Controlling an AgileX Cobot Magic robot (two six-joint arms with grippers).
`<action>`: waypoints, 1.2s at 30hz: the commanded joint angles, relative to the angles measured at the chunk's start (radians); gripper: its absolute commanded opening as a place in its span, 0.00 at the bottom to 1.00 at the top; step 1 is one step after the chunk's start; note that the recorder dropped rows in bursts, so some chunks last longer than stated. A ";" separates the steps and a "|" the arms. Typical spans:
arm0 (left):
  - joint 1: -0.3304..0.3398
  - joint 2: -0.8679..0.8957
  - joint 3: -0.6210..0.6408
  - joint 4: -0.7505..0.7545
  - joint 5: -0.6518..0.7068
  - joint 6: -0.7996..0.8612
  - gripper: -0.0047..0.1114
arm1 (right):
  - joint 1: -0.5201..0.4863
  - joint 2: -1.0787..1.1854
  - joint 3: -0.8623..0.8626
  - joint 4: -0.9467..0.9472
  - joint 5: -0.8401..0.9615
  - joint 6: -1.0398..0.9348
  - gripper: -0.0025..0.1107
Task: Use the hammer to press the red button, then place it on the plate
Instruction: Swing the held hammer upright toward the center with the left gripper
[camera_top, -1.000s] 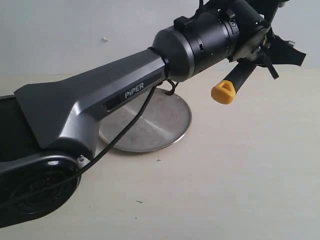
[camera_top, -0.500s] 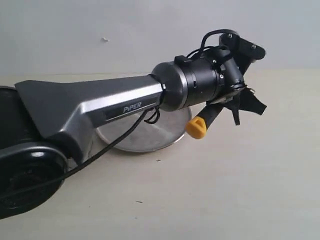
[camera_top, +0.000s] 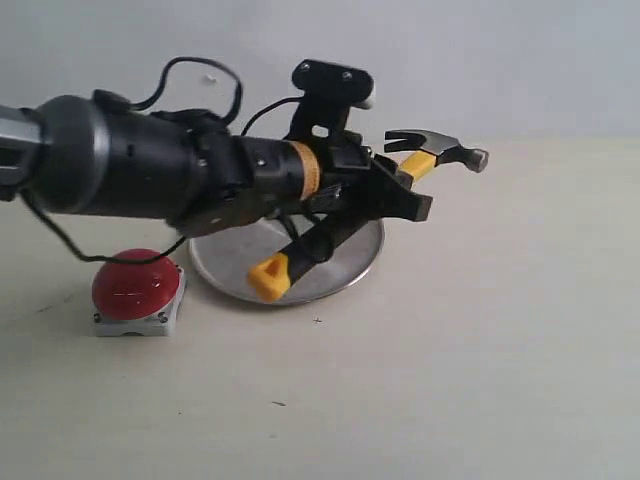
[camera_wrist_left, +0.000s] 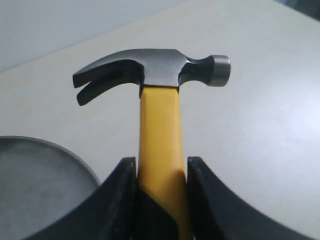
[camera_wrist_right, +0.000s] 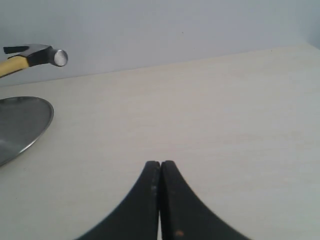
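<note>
Soft, even, bright light, faint shadows — mild sheen on the plate (camera_top: 352, 256)

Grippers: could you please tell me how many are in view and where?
2. The left gripper is shut on the hammer beside the plate's rim; the right gripper, seen only in its wrist view, is shut over the table, apart from the plate.

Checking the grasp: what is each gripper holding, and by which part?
Left gripper holds the hammer by its yellow neck, below the head; right gripper, shut, holds nothing.
</note>
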 joint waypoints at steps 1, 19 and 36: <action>0.026 -0.121 0.183 -0.295 -0.348 0.270 0.04 | -0.003 -0.005 0.004 0.000 -0.012 -0.001 0.02; 0.024 -0.191 0.620 -0.670 -1.027 0.551 0.04 | -0.003 -0.005 0.004 -0.092 -0.017 -0.010 0.02; 0.024 -0.199 0.577 -0.661 -1.027 0.542 0.04 | -0.003 -0.005 0.004 0.105 -0.427 0.381 0.02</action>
